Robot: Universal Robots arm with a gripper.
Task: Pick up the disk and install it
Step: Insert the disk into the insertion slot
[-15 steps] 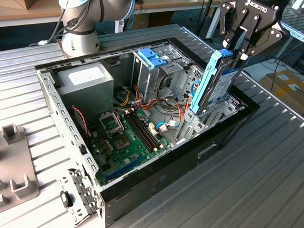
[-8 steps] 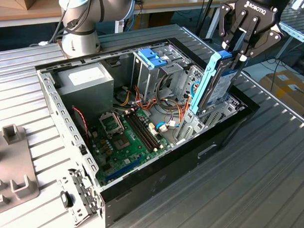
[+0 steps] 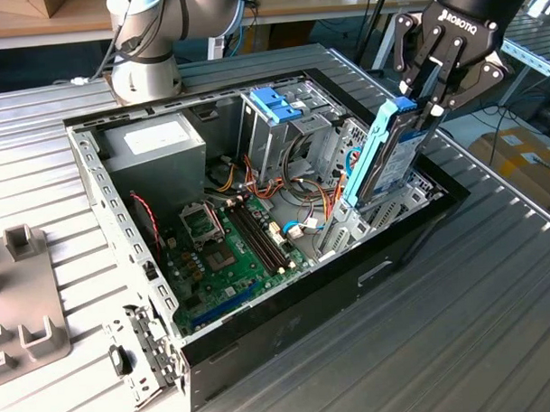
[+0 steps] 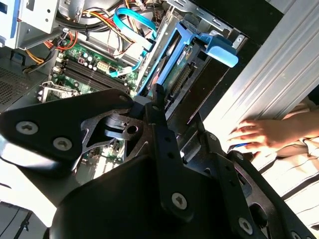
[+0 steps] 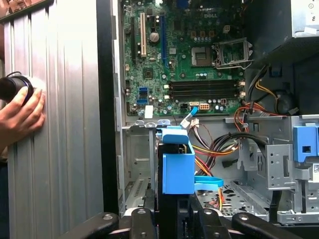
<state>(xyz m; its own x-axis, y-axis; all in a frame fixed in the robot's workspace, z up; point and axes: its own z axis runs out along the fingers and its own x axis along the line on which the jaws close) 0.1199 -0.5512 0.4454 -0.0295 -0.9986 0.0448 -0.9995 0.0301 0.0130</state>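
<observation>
Table (image 3: 461, 344): ribbed metal, right up front; grey moulded fixtures (image 3: 25, 305) lying on it at the exterior view's left edge
Case (image 3: 287, 305): open black tower on its side on the table; lid off, insides facing up
Motherboard (image 3: 227, 253): green, flat on the case floor, toward the near wall
Cables (image 3: 302, 214): orange, yellow and blue, bunched between the motherboard and the disk
Disk (image 3: 386, 161): up on edge and a touch tilted, at the case's end on the exterior view's right; lower end down inside the case by the metal bay, upper end above the rim; blue rail along the visible edge; seated or not, cannot tell
Gripper (image 3: 427, 97): black, directly over the disk; fingers pinched tight on its upper end, gripping it
Drive cage (image 3: 273, 138): bare metal, blue latch (image 3: 276, 105) on top, past the middle of the case
Power supply (image 3: 155, 147): grey box with white sticker, far corner
Arm base (image 3: 143, 48): on the table behind the case
Hand (image 5: 22, 112): a person's, on the table beside the case in both wrist views; against a dark round object (image 5: 12, 87) in the first wrist view
</observation>
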